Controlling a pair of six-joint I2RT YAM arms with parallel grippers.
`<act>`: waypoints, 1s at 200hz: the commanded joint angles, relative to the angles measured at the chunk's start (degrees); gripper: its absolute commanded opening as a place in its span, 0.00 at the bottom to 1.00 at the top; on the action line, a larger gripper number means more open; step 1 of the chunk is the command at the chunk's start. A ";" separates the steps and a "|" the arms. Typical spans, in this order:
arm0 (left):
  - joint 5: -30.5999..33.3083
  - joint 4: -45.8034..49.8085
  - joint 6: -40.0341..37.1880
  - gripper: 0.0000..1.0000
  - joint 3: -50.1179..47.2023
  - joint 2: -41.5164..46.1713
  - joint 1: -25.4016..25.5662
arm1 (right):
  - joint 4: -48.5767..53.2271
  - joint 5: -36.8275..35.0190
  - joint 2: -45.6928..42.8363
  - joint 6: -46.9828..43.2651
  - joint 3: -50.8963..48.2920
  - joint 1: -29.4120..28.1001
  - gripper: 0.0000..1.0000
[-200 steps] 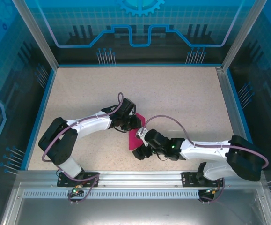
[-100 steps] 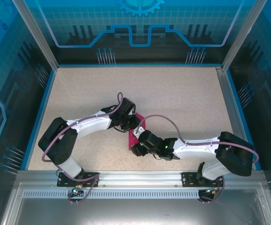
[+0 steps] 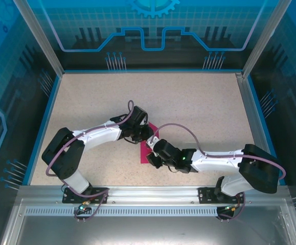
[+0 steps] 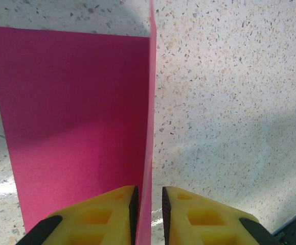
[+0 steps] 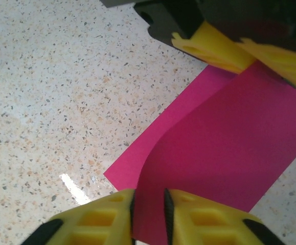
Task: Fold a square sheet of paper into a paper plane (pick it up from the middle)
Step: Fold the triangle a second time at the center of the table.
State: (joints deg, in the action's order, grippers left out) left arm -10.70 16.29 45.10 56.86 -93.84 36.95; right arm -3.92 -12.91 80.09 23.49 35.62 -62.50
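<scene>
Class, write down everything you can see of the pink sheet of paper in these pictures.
The pink sheet of paper is thin, matte magenta with straight edges. Part of it lies flat on the speckled table; the rest curves upward as a raised flap. The left claw and the right claw each have their fingers apart around that flap, at opposite ends, not pinching it.

The pink paper (image 5: 224, 148) is bent in two: one half lies flat on the table (image 3: 199, 102), the other half curves up.
</scene>
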 commanded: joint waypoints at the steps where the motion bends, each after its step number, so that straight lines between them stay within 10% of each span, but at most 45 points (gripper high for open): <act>1: -0.04 1.71 -0.26 0.24 1.15 0.09 -0.30 | 0.23 3.08 -1.17 -0.30 -0.43 1.69 0.16; 46: 2.36 3.45 -0.66 0.27 0.88 1.40 -0.39 | -1.98 11.00 -3.15 -0.21 -2.83 6.47 0.03; 114: 8.15 5.02 -0.11 0.60 -4.70 9.68 -0.56 | -5.96 29.76 -4.38 0.66 -6.39 18.50 0.05; 200: 4.15 1.56 -1.38 0.52 -11.48 15.76 -0.57 | -5.27 42.01 7.96 -2.34 -0.47 25.49 0.06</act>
State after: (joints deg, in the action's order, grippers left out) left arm -4.51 18.94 44.91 46.28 -79.31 36.84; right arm -8.99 24.32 85.73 22.79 32.51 -38.48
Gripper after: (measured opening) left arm 0.531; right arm 0.062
